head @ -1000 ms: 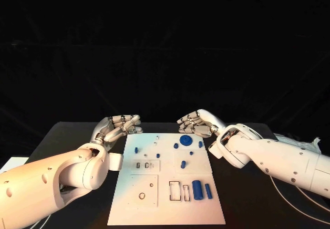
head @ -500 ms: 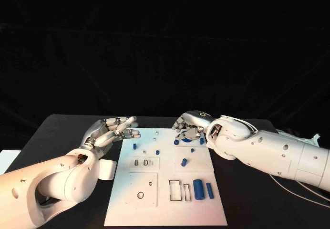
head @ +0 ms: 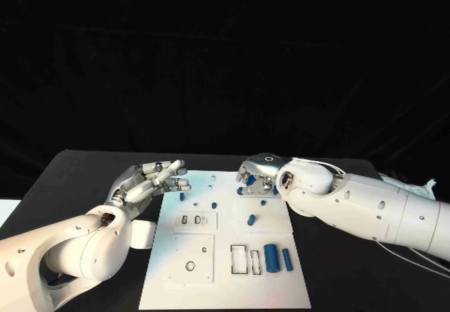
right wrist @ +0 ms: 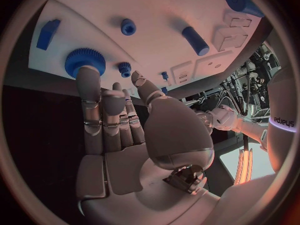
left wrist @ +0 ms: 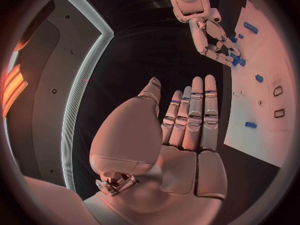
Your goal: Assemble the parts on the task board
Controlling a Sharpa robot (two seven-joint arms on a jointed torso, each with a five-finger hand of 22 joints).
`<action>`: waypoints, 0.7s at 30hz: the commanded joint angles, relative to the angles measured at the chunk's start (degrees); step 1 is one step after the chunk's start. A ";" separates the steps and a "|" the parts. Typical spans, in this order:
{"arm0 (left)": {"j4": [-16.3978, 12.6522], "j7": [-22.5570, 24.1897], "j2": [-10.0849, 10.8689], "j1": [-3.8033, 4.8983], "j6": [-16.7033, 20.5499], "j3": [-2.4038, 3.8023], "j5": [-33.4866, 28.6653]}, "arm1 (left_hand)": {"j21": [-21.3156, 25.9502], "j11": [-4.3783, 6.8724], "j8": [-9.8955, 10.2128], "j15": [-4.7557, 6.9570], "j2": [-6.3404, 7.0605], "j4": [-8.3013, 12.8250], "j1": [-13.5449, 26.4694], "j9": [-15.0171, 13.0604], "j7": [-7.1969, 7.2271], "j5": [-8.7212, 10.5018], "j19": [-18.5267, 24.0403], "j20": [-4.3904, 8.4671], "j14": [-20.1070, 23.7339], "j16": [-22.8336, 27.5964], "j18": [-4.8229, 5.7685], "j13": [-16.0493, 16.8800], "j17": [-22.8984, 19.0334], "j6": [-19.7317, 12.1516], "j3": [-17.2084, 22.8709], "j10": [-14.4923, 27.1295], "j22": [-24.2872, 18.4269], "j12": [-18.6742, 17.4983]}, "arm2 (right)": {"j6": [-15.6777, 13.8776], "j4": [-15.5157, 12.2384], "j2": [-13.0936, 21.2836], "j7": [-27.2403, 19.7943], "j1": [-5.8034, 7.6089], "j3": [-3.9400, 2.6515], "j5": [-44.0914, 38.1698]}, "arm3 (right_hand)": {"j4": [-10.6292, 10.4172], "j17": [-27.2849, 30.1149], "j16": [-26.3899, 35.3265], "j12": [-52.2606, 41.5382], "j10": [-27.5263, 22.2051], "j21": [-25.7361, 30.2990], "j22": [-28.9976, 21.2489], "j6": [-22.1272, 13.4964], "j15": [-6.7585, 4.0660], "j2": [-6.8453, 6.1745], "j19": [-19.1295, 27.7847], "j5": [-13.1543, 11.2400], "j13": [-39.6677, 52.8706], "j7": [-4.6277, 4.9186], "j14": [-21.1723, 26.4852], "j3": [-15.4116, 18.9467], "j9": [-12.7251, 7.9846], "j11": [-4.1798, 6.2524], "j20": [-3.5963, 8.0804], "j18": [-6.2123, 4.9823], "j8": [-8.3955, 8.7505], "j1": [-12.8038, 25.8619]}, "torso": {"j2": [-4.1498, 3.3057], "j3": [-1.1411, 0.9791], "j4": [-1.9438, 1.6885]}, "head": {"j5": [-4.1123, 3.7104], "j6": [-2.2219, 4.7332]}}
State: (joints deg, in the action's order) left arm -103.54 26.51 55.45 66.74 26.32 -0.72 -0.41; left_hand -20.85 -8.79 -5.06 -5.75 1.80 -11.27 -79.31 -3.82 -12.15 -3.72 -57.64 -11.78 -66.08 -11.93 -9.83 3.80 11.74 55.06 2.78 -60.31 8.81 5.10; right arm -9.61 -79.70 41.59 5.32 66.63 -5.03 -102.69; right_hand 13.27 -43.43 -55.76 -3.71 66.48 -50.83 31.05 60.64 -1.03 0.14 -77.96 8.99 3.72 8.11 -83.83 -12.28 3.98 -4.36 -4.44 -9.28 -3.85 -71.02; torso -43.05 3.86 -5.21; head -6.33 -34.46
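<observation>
Item: task board (head: 201, 260), white plate lying mid-table on the black table (head: 84, 169), blue parts scattered on its face. Change noted: over the last second the right hand (head: 255, 174) has swung in from beyond the board's far edge and now sits over its far right area, fingers reaching down at the large blue gear (right wrist: 84, 60); one fingertip rests against or just above the gear's rim, and nothing is lifted. Fingers lie side by side, extended, closed on no part. The left hand (head: 150, 181) has drawn slightly back to the board's far left corner, fingers extended side by side and empty. Reading: the gear looks to be the part selected first; a grasp is being set up, not yet made. Other stock: small blue gear (right wrist: 125, 68), round blue peg (right wrist: 128, 26), blue cylinder (head: 269, 258) near the board's near right, with rectangular slots (head: 246, 260) beside it. Obscured: from the head camera the right wrist covers the gear, so actual contact cannot be confirmed; thumb position relative to the gear is unclear.
</observation>
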 commanded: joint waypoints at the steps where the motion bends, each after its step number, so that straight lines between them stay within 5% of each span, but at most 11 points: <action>1: -0.28 -0.10 0.08 0.11 -1.37 0.07 -0.46 | -0.25 -0.33 0.35 -0.06 -0.58 0.43 0.21 0.10 -0.11 0.24 -0.42 -0.07 -0.35 0.27 -0.61 -0.09 0.10 0.19 -0.03 -0.07 0.10 -0.49 | 2.98 0.21 -0.17 1.39 0.06 -0.05 -2.72 | -0.07 -1.21 -1.13 0.13 -0.24 -1.09 1.22 0.24 0.23 -0.12 0.36 -0.15 0.07 -0.30 -1.59 -0.59 0.05 -0.12 -0.17 0.52 0.06 -0.22 | -0.37 0.13 -0.24 | -0.12 -0.14; 21: -0.77 -0.74 0.32 0.21 -1.58 0.13 -0.53 | -0.34 -0.62 0.91 -0.24 -0.75 0.82 0.06 0.11 -0.48 0.22 -0.40 -0.14 -0.23 0.70 -0.55 -0.10 0.47 -0.15 -0.16 0.39 0.09 -1.10 | 6.03 2.21 -1.70 0.81 0.06 -0.05 -2.53 | -2.11 -8.44 -8.14 0.13 1.98 -9.35 10.33 2.69 -0.08 1.07 0.53 -2.52 0.03 -0.72 -1.71 -6.80 0.33 0.35 -0.23 1.36 -0.17 -0.93 | -1.37 0.41 -0.66 | -0.29 -0.31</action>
State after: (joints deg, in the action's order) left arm -104.09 25.78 55.74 66.84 25.98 -0.65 -0.82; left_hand -20.85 -9.10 -4.39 -5.75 1.58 -10.80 -79.08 -3.78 -12.36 -3.72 -57.64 -11.78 -66.07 -11.47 -9.83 3.76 12.15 54.85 2.62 -59.99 8.85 4.20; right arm -5.52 -77.69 40.00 6.03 66.76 -5.17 -104.38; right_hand 11.14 -51.74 -63.74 -3.71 68.05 -59.98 41.20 62.96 -1.03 1.06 -77.76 6.63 3.70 7.27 -83.83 -18.84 4.24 -4.06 -4.64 -8.40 -3.84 -71.94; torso -44.18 4.25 -5.81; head -6.68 -34.79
